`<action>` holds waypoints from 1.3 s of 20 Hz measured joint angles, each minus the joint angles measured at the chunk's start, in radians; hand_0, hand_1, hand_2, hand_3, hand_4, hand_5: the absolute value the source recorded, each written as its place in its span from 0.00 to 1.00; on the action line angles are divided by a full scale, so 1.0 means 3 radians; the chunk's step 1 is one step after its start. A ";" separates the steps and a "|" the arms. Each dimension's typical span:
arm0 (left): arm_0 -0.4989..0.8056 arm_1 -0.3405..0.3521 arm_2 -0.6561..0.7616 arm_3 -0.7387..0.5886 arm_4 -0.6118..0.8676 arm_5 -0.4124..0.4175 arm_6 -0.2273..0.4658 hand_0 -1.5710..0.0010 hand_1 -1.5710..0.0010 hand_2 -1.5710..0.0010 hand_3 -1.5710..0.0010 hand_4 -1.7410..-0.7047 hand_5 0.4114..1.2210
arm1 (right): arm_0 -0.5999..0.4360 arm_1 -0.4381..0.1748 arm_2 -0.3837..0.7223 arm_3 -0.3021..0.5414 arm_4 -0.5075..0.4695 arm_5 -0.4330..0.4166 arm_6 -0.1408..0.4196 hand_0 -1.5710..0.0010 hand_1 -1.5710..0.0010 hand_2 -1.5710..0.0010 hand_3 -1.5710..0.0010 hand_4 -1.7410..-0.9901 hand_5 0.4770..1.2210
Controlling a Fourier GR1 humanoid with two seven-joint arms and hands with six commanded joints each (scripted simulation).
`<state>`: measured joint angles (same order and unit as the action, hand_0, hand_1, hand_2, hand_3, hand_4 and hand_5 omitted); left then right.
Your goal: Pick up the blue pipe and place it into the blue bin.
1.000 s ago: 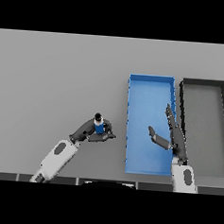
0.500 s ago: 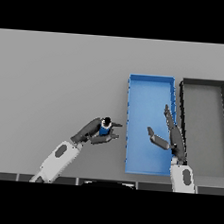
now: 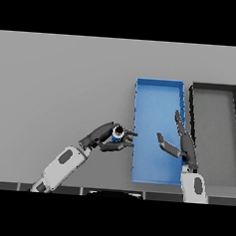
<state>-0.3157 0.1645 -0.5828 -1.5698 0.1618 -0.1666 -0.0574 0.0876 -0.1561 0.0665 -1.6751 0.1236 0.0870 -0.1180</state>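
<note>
Just left of the blue bin (image 3: pixel 156 130), left hand (image 3: pixel 104 137) is clamped on the blue pipe (image 3: pixel 117 135), mid-carry. Next: move right past the bin's left wall, then release. Right hand (image 3: pixel 183 142) sits over the bin, fingers straight. Pipe mostly hidden by fingers.

Left hand (image 3: pixel 104 139) grips blue pipe (image 3: pixel 117 135) beside blue bin (image 3: pixel 159 93).

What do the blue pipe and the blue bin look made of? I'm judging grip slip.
Small blue pipe: probably matte plastic, no glint; its end looks dark with a white band around it. Rectangular blue bin: likely matte plastic too, flat uniform blue, thin straight walls.
</note>
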 measured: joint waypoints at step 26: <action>-0.0026 0.0003 -0.0017 0.0049 -0.0085 -0.0038 0.0092 0.00 0.00 0.00 0.09 0.01 1.00 | -0.0834 -0.0687 0.0455 -0.1161 -0.1475 0.1200 0.1174 1.00 1.00 1.00 1.00 0.59 0.07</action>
<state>-0.3234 0.1654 -0.5878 -1.5552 0.1362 -0.1781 -0.0299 -0.1625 -0.3623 0.2031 -2.0234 -0.3189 0.4469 0.2342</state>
